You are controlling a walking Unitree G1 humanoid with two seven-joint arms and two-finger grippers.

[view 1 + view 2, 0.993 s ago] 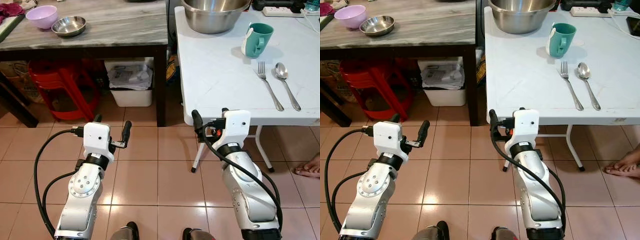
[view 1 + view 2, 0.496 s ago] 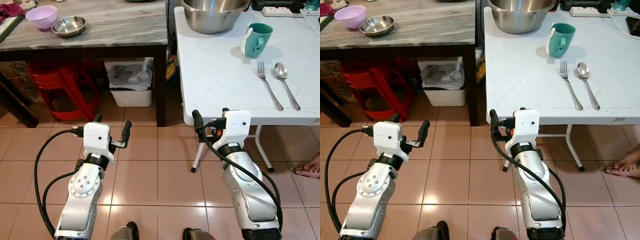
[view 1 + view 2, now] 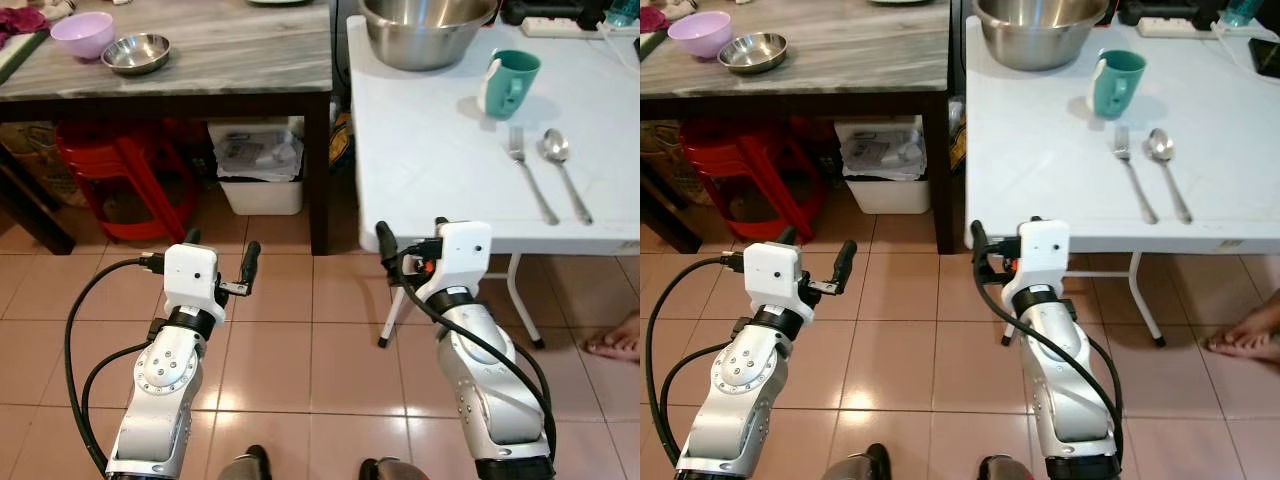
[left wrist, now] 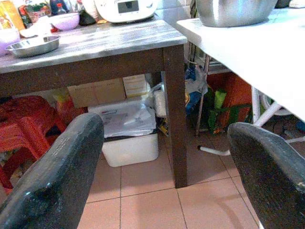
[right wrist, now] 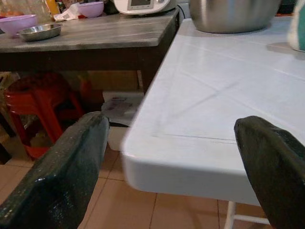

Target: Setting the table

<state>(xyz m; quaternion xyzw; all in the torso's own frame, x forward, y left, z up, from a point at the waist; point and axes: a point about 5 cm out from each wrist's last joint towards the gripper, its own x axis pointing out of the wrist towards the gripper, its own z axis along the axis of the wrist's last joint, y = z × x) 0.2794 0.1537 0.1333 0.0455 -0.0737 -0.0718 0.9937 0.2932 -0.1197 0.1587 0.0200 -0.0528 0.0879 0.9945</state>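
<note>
Teal ceramic mug (image 3: 510,82) upright on white table (image 3: 430,150), steel fork (image 3: 530,175) and spoon (image 3: 562,170) parallel at its 6 o'clock

From where I stand, no lettering, label, brand or number can be read on anything here.

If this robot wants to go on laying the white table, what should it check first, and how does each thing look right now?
1. Left gripper empty, fingers apart: ok.
2. Right gripper empty, fingers apart: ok.
3. Fork and spoon laid side by side on the white table: ok.
4. Teal mug upright behind the fork: ok.
5. Bowl at this place: not ok; the purple bowl and small steel bowl sit on the grey table.
6. Path on the right side: not ok; a person's foot rests on the floor near the table leg.
</note>
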